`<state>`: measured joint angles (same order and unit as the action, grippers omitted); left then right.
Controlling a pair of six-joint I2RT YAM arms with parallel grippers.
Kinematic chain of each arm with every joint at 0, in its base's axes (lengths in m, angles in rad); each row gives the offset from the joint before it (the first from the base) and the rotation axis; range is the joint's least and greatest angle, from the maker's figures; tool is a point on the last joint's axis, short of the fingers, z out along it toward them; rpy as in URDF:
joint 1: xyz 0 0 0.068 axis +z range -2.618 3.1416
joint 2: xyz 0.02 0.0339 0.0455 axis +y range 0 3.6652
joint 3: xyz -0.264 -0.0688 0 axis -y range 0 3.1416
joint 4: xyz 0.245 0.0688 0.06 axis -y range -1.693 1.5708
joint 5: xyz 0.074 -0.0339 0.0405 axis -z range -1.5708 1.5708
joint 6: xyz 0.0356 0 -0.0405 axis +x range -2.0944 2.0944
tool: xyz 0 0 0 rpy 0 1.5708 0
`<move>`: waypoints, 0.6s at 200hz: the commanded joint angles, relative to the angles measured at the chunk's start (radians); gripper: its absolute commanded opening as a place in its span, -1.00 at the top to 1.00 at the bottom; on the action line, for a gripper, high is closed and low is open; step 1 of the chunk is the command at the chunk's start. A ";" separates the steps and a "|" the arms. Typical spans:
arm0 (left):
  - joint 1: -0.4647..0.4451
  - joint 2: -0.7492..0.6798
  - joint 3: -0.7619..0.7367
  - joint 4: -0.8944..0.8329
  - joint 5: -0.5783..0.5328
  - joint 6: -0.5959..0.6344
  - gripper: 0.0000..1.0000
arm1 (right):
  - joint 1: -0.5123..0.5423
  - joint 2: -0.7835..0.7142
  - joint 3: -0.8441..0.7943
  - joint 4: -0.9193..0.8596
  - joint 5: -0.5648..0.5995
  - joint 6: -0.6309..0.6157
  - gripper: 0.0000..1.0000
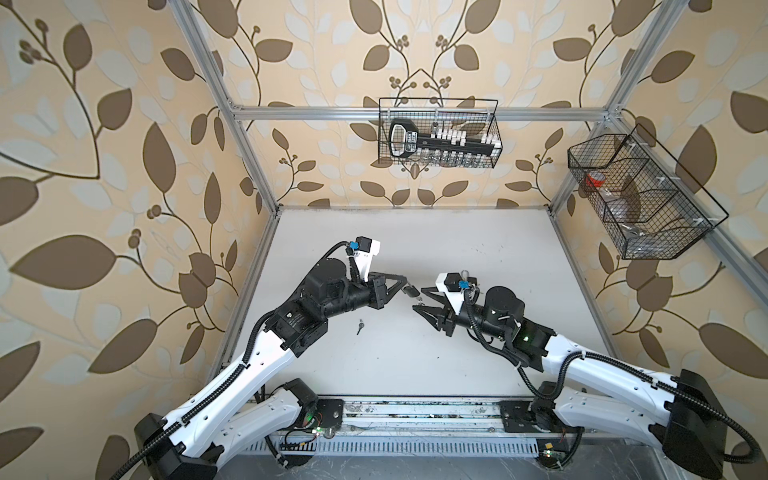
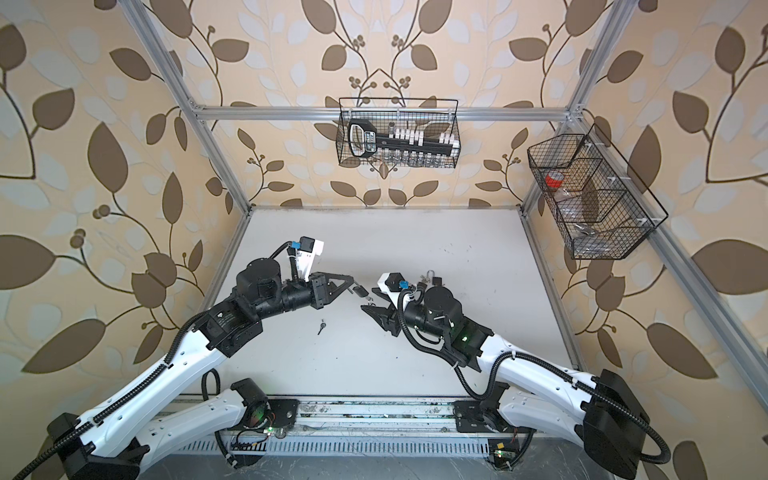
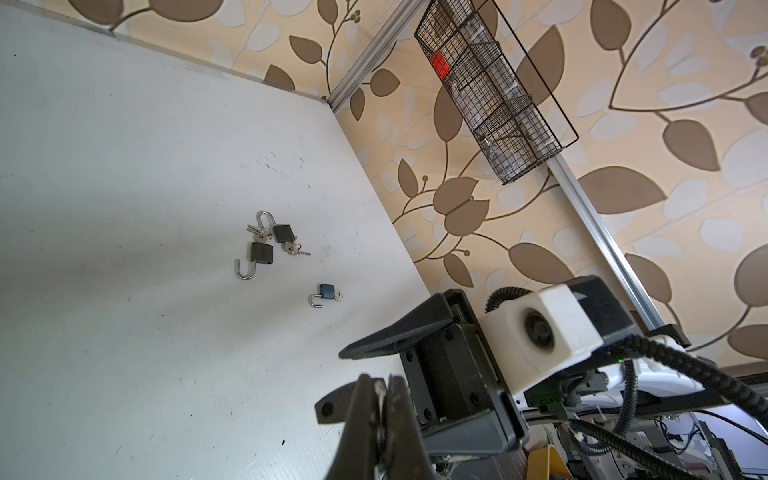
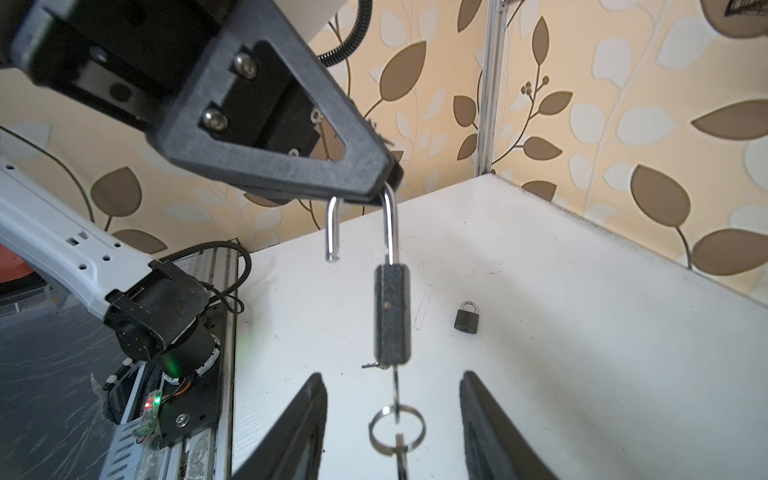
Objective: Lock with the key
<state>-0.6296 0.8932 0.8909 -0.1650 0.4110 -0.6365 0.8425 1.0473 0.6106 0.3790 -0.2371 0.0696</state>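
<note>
Padlock point(image 4: 392, 313) hangs by its shackle point(image 4: 389, 224) from the clamped left tool point(image 4: 387, 176), presenting its key point(image 4: 396, 390) to the half-spread, empty right tool point(image 4: 390, 376).

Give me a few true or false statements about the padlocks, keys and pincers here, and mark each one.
1. The left pincer holds a black padlock by its shackle. True.
2. That padlock's shackle is closed. False: it is open, with one leg free of the body.
3. The right pincer is shut on the key ring. False: its jaws stand open on either side of the ring.
4. A loose key lies on the table. True.
5. The blue padlock hangs from the right pincer. False: it lies on the table.
</note>
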 commanded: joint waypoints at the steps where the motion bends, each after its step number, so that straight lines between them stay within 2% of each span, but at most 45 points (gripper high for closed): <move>1: -0.006 -0.002 0.045 0.055 0.018 -0.008 1.00 | 0.003 0.026 0.063 0.041 -0.037 0.001 0.06; 55: -0.006 -0.001 0.047 0.055 0.020 -0.007 1.00 | 0.004 0.065 0.095 0.047 -0.057 0.002 0.27; 87: -0.006 -0.002 0.051 0.055 0.023 -0.005 1.00 | 0.003 0.079 0.095 0.046 -0.061 0.007 0.30; 120: -0.006 0.000 0.052 0.058 0.028 -0.006 1.00 | 0.004 0.083 0.097 0.052 -0.063 0.014 0.46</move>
<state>-0.6296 0.8951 0.8909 -0.1646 0.4141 -0.6365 0.8425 1.1240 0.6724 0.4088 -0.2790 0.0750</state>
